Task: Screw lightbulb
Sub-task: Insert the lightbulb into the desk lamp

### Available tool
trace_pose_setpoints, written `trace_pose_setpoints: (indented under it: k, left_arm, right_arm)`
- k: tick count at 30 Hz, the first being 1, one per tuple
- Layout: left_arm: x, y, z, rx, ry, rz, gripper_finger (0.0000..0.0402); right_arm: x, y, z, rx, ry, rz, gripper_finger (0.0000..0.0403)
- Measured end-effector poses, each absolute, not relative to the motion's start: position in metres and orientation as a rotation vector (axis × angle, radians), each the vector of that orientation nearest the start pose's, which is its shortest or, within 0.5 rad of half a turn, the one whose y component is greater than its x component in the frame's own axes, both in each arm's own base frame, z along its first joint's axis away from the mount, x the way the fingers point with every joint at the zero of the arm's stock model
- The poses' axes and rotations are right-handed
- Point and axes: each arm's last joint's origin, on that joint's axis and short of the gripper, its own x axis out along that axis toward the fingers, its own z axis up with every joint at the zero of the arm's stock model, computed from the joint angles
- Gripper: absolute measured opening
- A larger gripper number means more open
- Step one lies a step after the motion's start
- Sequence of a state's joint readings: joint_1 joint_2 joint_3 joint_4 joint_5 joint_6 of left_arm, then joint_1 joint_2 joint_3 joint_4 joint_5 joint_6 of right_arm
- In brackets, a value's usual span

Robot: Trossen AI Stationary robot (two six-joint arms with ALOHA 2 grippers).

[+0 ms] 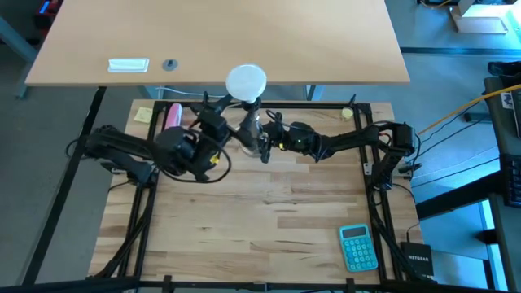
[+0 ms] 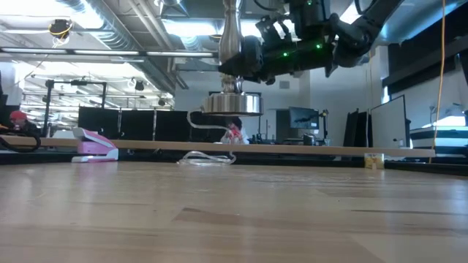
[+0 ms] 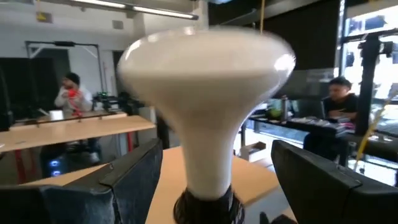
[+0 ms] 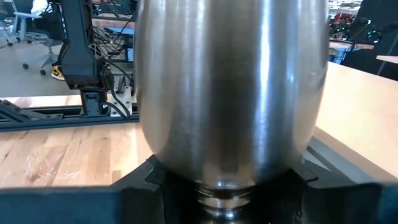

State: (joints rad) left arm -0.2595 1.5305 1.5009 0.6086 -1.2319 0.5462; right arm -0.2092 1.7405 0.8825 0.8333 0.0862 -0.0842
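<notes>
The lightbulb (image 3: pixel 202 99) sits neck-down in the black top of the socket stand (image 4: pixel 231 87), globe up, near the desk's (image 1: pixel 269 220) far edge. The left gripper (image 3: pixel 214 180) straddles the bulb's narrow neck, its 2 fingers (image 3: pixel 134 177) spread wide, touching nothing. The right gripper (image 4: pixel 230 186) is clenched round the stand's thin stem under its steel body. That frosted globe looks light, slick and breakable, so a gentle hold on the round part seems the safest place to turn it
</notes>
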Motion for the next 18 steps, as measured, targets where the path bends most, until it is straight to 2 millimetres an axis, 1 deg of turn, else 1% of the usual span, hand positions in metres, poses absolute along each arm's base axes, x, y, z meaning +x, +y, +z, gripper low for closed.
trace_pose_setpoints:
  k: [3, 8, 13, 18]
  left_arm:
    - [0.327, -0.054, 0.471, 0.105, -0.155, 1.062, 0.0294]
    - [0.338, -0.042, 0.467, 0.116, -0.132, 1.119, 0.0294]
    - [0.340, -0.028, 0.467, 0.082, -0.155, 1.156, 0.0294]
    - [0.341, -0.022, 0.465, 0.101, -0.135, 1.171, 0.0288]
  right_arm:
    - [0.358, -0.078, 0.216, -0.083, 0.032, -0.283, 0.0161]
    - [0.358, -0.078, 0.216, -0.082, 0.032, -0.268, 0.0161]
    - [0.358, -0.078, 0.216, -0.082, 0.033, -0.267, 0.0161]
    - [0.358, -0.078, 0.216, -0.083, 0.031, -0.261, 0.0161]
